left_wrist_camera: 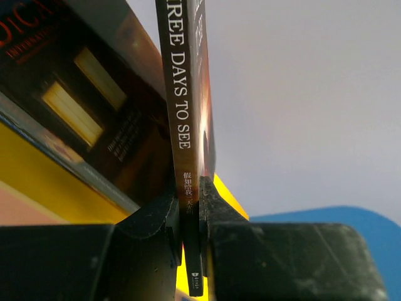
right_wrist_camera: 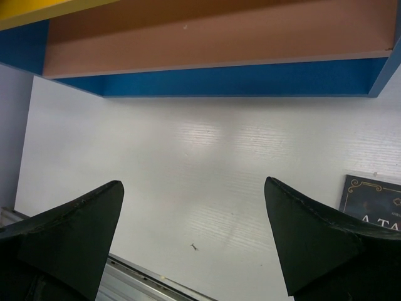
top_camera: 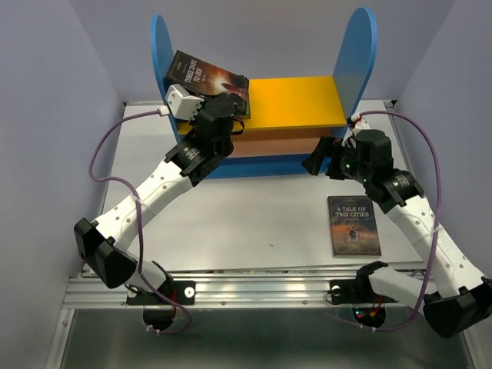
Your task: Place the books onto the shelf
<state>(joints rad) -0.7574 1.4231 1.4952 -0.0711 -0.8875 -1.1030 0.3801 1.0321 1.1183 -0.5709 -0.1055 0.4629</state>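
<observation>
1. My left gripper (left_wrist_camera: 190,207) pinches the Three Days to See book (top_camera: 201,75) by its spine, tilted over the left end of the shelf (top_camera: 296,100)
2. My right gripper (right_wrist_camera: 193,183) gapes wide, holding nothing, above the table (top_camera: 254,223) by the shelf's right front corner
3. The Tale of Two Cities book (top_camera: 354,224) lies flat near the table's right edge

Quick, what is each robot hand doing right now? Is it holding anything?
Left end effector: closed, holding the Three Days to See book by its edge.
Right end effector: open, holding nothing.
</observation>
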